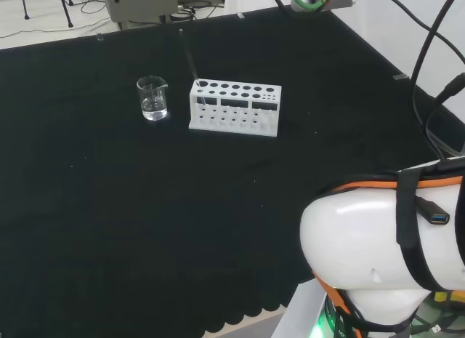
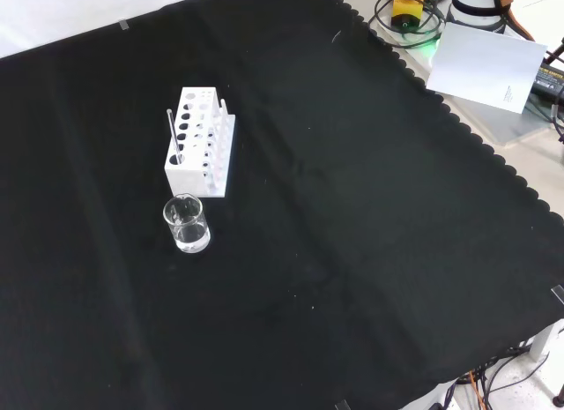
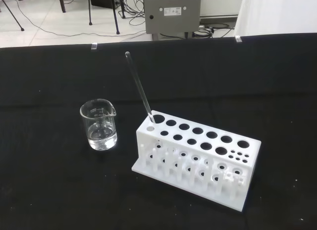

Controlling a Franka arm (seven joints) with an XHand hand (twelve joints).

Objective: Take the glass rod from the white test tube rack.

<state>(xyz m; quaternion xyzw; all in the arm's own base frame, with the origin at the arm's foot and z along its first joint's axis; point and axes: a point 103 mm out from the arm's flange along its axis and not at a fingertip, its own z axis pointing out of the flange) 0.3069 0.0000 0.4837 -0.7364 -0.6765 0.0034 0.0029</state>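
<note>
A thin, clear glass rod [image 3: 139,89] stands tilted in an end hole of the white plastic test tube rack [image 3: 195,158], near a small clear glass beaker [image 3: 99,124] on the black-clothed surface [image 1: 109,207]. I cannot tell the robot hand's state.

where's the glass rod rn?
The glass rod stands tilted in an end hole of the white test tube rack, the end nearest the beaker. In the head view that is the rack's left end.
</note>
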